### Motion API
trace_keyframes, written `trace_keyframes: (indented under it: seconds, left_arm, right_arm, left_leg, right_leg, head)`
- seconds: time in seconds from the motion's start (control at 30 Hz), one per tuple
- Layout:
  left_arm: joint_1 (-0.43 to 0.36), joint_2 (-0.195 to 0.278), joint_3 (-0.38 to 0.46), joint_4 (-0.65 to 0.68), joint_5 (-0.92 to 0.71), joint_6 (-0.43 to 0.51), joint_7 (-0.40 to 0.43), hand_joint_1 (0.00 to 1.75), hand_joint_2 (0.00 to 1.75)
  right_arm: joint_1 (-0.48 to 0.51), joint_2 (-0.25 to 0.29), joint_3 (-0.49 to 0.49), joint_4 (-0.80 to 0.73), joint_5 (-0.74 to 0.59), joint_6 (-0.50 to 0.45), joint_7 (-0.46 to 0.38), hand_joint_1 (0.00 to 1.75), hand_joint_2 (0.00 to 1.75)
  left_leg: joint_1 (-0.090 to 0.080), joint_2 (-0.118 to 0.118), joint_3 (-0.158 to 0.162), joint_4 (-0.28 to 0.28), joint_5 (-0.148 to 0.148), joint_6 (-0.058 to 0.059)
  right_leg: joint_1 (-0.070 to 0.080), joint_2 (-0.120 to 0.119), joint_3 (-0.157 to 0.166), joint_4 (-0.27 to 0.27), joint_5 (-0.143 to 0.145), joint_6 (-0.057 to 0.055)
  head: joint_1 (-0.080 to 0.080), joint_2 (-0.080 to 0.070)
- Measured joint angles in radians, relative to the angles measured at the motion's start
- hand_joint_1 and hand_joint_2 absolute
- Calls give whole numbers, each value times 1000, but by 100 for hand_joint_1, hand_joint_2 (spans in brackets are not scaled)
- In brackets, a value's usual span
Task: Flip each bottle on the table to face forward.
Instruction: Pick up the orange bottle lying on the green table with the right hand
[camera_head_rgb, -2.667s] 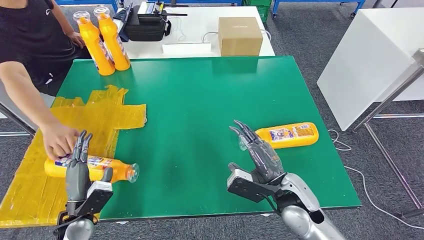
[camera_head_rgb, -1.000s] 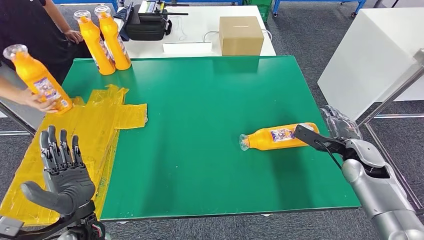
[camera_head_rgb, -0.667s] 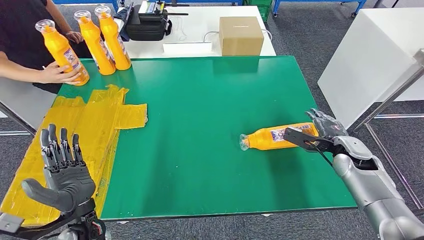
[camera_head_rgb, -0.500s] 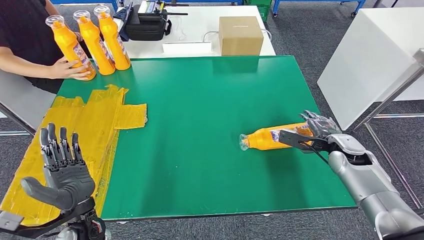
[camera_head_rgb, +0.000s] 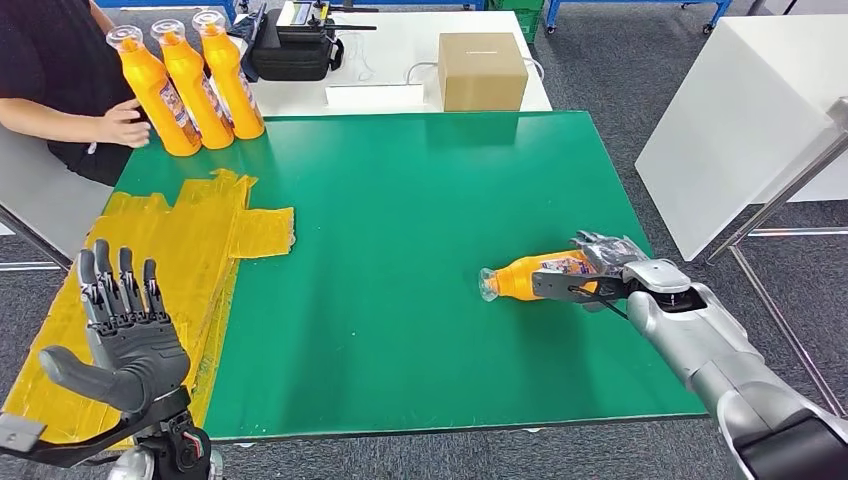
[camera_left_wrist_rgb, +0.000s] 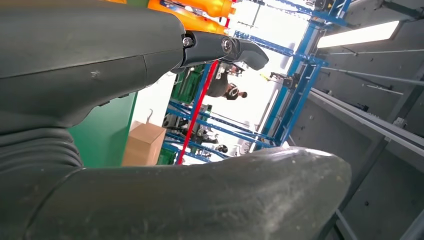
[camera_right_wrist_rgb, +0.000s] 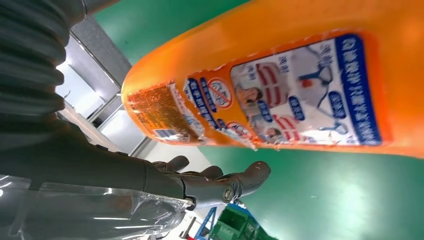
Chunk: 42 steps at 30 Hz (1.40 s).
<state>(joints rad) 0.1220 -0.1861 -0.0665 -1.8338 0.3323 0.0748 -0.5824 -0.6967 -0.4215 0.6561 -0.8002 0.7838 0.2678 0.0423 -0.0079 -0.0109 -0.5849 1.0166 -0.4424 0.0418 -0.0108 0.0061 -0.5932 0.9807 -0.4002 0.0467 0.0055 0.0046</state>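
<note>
Green table (camera_head_rgb: 400, 200) spreads wide, yellow sheet (camera_head_rgb: 190, 240) covering its left side, a cardboard box (camera_head_rgb: 481, 70) beyond. Three upright bottles (camera_head_rgb: 190, 80) at the far-left corner — a person's hand (camera_head_rgb: 125, 125) touching one. Lying bottle (camera_head_rgb: 525, 277) near the right edge — right robot hand (camera_head_rgb: 605, 268) wraps it. Left robot hand (camera_head_rgb: 125, 335) hovers spread, empty.

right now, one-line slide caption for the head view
Right robot hand reaches over a lying orange bottle on the green table.
</note>
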Motion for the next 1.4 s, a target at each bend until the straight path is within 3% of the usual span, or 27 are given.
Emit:
trace_keyframes:
  seconds: [0.17, 0.2, 0.3, 0.33, 0.53, 1.13, 1.3, 1.4]
  left_arm:
    - [0, 3, -1, 2, 3, 5, 7, 0, 0]
    - [0, 4, -1, 4, 5, 4, 8, 0, 0]
    - [-1, 5, -2, 13, 11, 0, 8, 0, 0]
    - [-2, 5, -2, 16, 14, -1, 8, 0, 0]
    - [-15, 12, -5, 36, 31, -1, 11, 0, 0]
    - [-32, 24, -11, 68, 36, 1, 14, 0, 0]
    - [-35, 28, -12, 72, 20, 22, 36, 0, 0]
    - [-30, 33, -17, 76, 0, 29, 66, 0, 131]
  right_arm:
    - [-3, 5, 27, 22, 13, 14, 6, 0, 175]
    - [-3, 5, 35, 28, 18, 19, 6, 20, 175]
    - [-8, 5, 61, 54, 23, 50, -1, 151, 175]
    - [-11, 5, 70, 63, 23, 64, -6, 174, 175]
    - [-29, -10, 115, 82, -1, 118, -14, 175, 175]
    - [-42, -41, 154, 84, -42, 143, 5, 175, 175]
    - [-13, -53, 139, 40, -135, 82, 48, 175, 175]
    - [43, -41, 76, -63, -280, -27, 67, 175, 175]
  left_leg:
    - [0, 0, 0, 0, 0, 0]
    - [0, 0, 0, 0, 0, 0]
    - [0, 0, 0, 0, 0, 0]
    - [0, 0, 0, 0, 0, 0]
    - [0, 0, 1, 0, 0, 0]
    - [0, 0, 2, 0, 0, 0]
    - [0, 0, 1, 0, 0, 0]
    - [0, 1, 0, 0, 0, 0]
  right_leg:
    - [0, 0, 0, 0, 0, 0]
    - [0, 0, 0, 0, 0, 0]
    - [0, 0, 0, 0, 0, 0]
    - [0, 0, 0, 0, 0, 0]
    - [0, 0, 0, 0, 0, 0]
    - [0, 0, 1, 0, 0, 0]
    - [0, 0, 1, 0, 0, 0]
    - [0, 0, 0, 0, 0, 0]
  head:
    - [0, 0]
    - [0, 0]
    - [0, 0]
    - [0, 0]
    - [0, 0]
    - [0, 0]
    - [0, 0]
    - [0, 0]
